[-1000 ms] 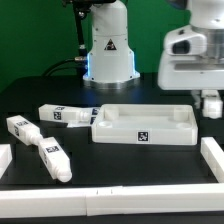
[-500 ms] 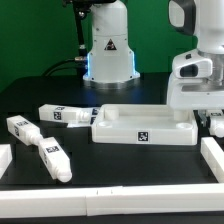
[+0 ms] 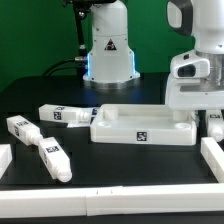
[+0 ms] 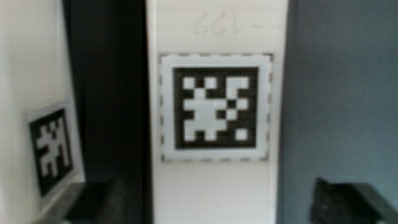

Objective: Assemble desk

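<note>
The desk's large white panel [image 3: 143,125] lies rim-up in the middle of the table, a tag on its front wall. Three tagged white legs lie to the exterior view's left: one [image 3: 66,116] against the panel's end, one [image 3: 22,128] further out and one [image 3: 54,158] nearer the front. My gripper [image 3: 212,120] is low at the panel's other end, mostly hidden by the wrist. In the wrist view a fourth tagged leg [image 4: 217,100] runs between the dark fingertips [image 4: 347,203]. My gripper [image 4: 222,205] is open, with a gap on each side of the leg.
The robot's base [image 3: 108,50] stands behind the panel. White rails lie at the exterior view's right [image 3: 212,158], at its left edge [image 3: 4,160] and along the front [image 3: 110,196]. Another tagged white surface [image 4: 54,145] sits beside the leg in the wrist view.
The arm has come down from above to table height at the panel's end on the exterior view's right. Over the last half second it has moved a little further down.
</note>
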Controlling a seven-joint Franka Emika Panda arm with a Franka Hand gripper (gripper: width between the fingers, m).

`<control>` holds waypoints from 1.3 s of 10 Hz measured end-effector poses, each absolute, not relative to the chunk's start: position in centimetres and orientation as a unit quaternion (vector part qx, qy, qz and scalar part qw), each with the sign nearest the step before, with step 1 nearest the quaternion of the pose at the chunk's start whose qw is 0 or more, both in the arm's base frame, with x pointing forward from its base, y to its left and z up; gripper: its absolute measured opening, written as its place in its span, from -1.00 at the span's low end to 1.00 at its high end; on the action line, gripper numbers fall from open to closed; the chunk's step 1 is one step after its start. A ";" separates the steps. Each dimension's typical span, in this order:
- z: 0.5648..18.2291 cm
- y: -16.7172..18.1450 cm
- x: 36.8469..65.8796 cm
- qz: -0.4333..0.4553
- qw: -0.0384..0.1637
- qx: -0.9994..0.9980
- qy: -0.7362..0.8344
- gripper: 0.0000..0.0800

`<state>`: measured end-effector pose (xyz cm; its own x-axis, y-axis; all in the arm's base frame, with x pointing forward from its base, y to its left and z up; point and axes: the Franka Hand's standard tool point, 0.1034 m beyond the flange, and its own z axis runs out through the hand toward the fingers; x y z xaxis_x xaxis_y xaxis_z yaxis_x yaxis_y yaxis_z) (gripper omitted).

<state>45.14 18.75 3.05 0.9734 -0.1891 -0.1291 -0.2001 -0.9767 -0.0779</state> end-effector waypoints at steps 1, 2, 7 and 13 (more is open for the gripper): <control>5.3 17.8 45.7 0.062 0.051 -0.992 0.096 0.49; 7.2 16.6 46.2 0.062 0.057 -0.993 0.083 0.60; 8.5 13.1 47.3 0.056 0.063 -0.994 0.063 0.62; 4.6 3.8 42.9 0.063 0.071 -0.995 0.024 0.62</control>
